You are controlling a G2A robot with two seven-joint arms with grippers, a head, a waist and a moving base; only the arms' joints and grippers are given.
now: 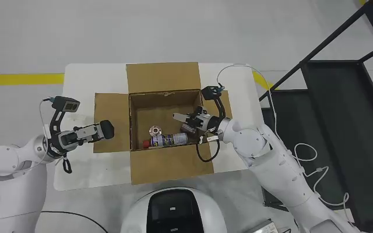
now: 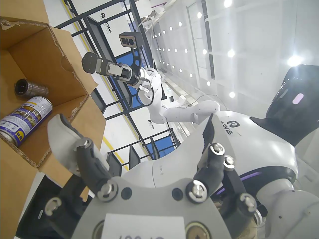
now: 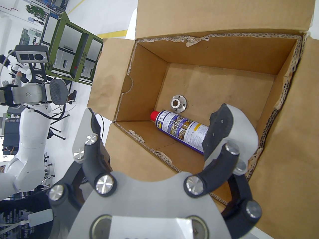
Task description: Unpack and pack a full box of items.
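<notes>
Right tool (image 3: 157,115) spread empty over box (image 3: 224,55) | left tool (image 2: 134,120) spread beside flap (image 1: 111,122) | inside: spray can (image 3: 182,130), maybe flanged bushing (image 3: 178,103)

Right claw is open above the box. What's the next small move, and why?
Probably lower the right claw, open as it is, toward the can. The can lies on its side on the floor of the box, in line with the claw, and nothing is held yet. The flange sits close by the can's cap, so aim at the can's middle.
</notes>
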